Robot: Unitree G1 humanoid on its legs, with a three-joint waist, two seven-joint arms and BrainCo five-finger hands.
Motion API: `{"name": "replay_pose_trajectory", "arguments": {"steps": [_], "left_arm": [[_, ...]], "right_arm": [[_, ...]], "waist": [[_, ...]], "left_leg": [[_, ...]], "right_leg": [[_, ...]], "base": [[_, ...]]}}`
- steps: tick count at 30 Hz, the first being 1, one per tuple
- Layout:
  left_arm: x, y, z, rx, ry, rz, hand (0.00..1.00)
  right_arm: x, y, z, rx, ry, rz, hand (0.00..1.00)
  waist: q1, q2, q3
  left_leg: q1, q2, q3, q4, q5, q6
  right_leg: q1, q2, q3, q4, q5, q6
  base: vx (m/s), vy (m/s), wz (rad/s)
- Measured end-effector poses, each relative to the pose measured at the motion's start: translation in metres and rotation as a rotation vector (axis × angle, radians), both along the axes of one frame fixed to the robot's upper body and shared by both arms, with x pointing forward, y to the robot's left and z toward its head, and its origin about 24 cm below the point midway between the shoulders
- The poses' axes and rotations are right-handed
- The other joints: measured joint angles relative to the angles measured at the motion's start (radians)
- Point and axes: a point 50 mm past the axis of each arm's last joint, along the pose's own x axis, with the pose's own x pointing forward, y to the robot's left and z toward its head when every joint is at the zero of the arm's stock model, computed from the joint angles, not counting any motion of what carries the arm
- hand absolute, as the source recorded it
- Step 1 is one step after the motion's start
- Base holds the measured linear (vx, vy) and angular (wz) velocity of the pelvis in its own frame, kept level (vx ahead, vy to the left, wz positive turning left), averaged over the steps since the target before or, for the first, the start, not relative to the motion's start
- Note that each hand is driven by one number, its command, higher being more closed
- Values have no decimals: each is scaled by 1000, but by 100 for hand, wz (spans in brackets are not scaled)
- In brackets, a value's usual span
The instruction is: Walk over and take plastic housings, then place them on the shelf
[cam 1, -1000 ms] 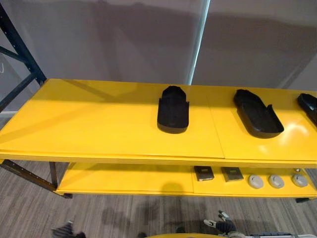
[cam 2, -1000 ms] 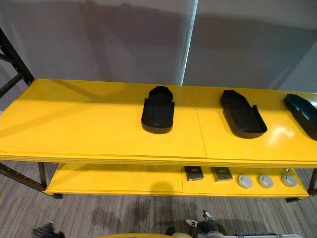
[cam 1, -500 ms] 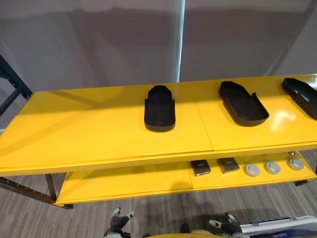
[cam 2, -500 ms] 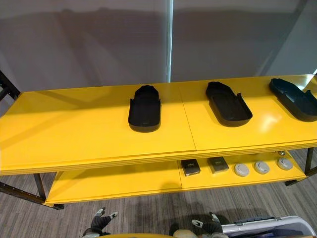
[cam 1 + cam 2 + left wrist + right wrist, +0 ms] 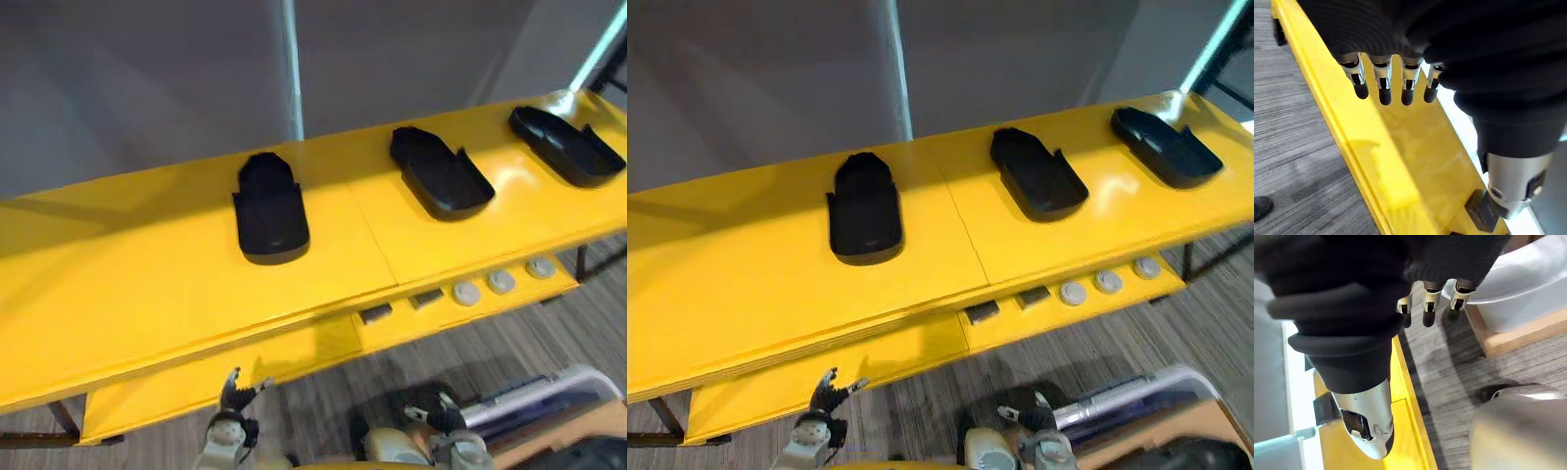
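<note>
Lying apart on the yellow shelf point(image 5: 147, 284) — three black housings point(image 5: 269, 211).

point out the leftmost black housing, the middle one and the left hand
leftmost housing point(image 5: 269, 211), left eye view, its middle
middle housing point(image 5: 441, 176), left eye view, its middle
left hand point(image 5: 1383, 85), left wrist view, on a finger

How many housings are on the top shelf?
3 on the top shelf: left housing left of the seam, middle housing just right of it, right housing near the right end. More may lie out of view.
</note>
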Motion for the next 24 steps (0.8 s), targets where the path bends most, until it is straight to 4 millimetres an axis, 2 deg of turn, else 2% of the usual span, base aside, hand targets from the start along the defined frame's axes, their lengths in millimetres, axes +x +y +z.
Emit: {"name": "replay_pose_trajectory", "arguments": {"steps": [1,2,3,4,5,6,7,8,9,10,11,12,13,14,15,17,18,21,24], "left_arm": [[6,6,4,20,-19,4,0],[9,8,6,26,-28,6,0],[12,7,8,28,-39,7,0],[17,9,11,36,-58,7,0],[17,7,11,31,-61,6,0],[16,4,10,24,-56,6,0],[15,4,10,21,-57,7,0],[16,2,11,17,-65,10,0],[12,0,9,8,-56,12,0],[13,-1,10,1,-69,24,0],[14,4,12,7,-70,42,0],[13,4,11,10,-66,43,0],[13,5,11,10,-65,44,0],[13,5,11,11,-63,46,0],[12,1,9,1,-53,46,0],[12,-12,7,-25,-46,18,0],[13,-14,7,-27,-46,13,0],[13,-23,6,-51,-47,5,0],[-4,-24,-5,-56,20,15,0]], "right_arm": [[14,8,6,-6,-36,44,0],[18,12,9,-6,-52,63,0],[25,16,14,-12,-83,92,0],[25,19,14,-13,-86,108,0],[22,19,13,-15,-79,112,0],[17,21,10,-13,-64,119,0],[13,23,8,-8,-53,125,0],[10,23,7,-9,-47,128,0],[14,25,9,-16,-62,144,0],[18,29,9,-9,-65,147,0],[18,37,9,7,-69,163,0],[17,40,7,10,-58,173,0],[17,42,6,6,-48,190,0],[27,42,11,-3,-75,201,0],[31,40,14,-11,-92,202,0],[25,35,12,-23,-78,193,0],[23,34,11,-25,-74,191,0],[9,24,4,-45,-31,177,0],[-4,16,0,-57,6,160,0]], "waist": [[0,-8,13],[0,-10,17],[4,-8,27],[5,-14,39],[3,-17,44],[3,-22,45],[-1,-39,43],[-5,-53,46],[25,-34,19],[45,-50,20],[49,-92,11],[57,-104,3],[77,-127,-12],[90,-123,-12],[88,-112,-8],[77,-90,2],[77,-87,2],[76,-43,8],[74,-17,11]], "left_leg": [[-41,11,49,31,-3,18],[-60,25,71,51,-5,31],[-76,41,95,72,-8,47],[-62,42,129,87,-13,57],[-52,41,133,99,-16,62],[-37,37,134,130,-28,78],[-34,23,132,162,-39,79],[-51,9,109,192,-49,82],[-85,-29,19,105,-56,103],[-95,-21,49,99,-9,95],[-113,-24,75,138,-12,101],[-128,-21,88,153,-12,101],[-159,-5,114,190,-14,99],[-201,26,131,246,-16,95],[-215,49,128,276,-15,95],[-229,113,123,393,-17,91],[-226,116,120,396,-19,88],[-216,141,77,399,-35,52],[-181,116,7,360,-38,39]], "right_leg": [[-6,6,28,-105,114,22],[-3,7,28,-165,181,38],[1,8,-7,-178,188,42],[-35,-9,-122,84,-27,-18],[-35,-23,-152,193,-90,-27],[-20,-52,-184,343,-169,-10],[-13,-74,-193,382,-180,12],[-9,-66,-201,369,-178,20],[40,-40,-128,244,-192,62],[17,-42,-105,372,-252,49],[34,-72,-117,478,-311,64],[57,-91,-118,467,-317,68],[73,-105,-128,403,-329,56],[81,-86,-152,309,-309,25],[118,-66,-148,239,-292,-4],[211,-34,-131,107,-261,-53],[214,-30,-127,104,-259,-57],[192,6,-88,114,-246,-64],[173,13,-24,149,-246,-58]], "base": [[-203,88,-164],[-185,38,-131],[-145,7,-97],[-73,-8,-70],[-61,-15,-34],[-36,-24,2],[-82,-8,3],[-158,29,-21],[-268,24,-68],[-254,-47,-74],[-152,-109,-62],[-42,-138,-48],[-72,-158,-89],[-153,-176,-109],[-217,-197,-99],[-215,-145,-63],[-161,-71,-49],[-136,5,-42],[-119,80,-63]]}}
